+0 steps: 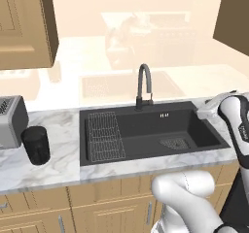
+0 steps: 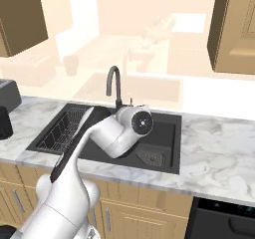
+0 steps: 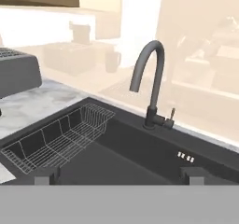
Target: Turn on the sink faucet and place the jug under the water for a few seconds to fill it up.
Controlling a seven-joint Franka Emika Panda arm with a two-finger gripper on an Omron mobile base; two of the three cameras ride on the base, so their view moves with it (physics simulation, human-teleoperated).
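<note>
The dark gooseneck sink faucet [image 1: 144, 85] [image 2: 114, 85] stands behind the black sink [image 1: 146, 130] [image 2: 167, 127]. In the hand view the faucet [image 3: 151, 83] is ahead and slightly right, its small side lever [image 3: 172, 115] pointing up. No water runs from the spout. My gripper [image 3: 120, 175] hangs open over the right part of the basin, facing the faucet, with nothing between its fingertips [image 3: 46, 174]. The hand [image 1: 210, 108] sits above the sink's right end. The black jug [image 1: 36, 144] stands on the counter left of the sink, far from the gripper.
A silver toaster [image 1: 9, 119] [image 3: 18, 73] stands by the jug at the far left. A wire rack [image 1: 104, 135] [image 3: 60, 139] fills the sink's left part, a drain grate [image 1: 175, 143] lies at its right. Marble counter [image 2: 219, 148] runs on both sides.
</note>
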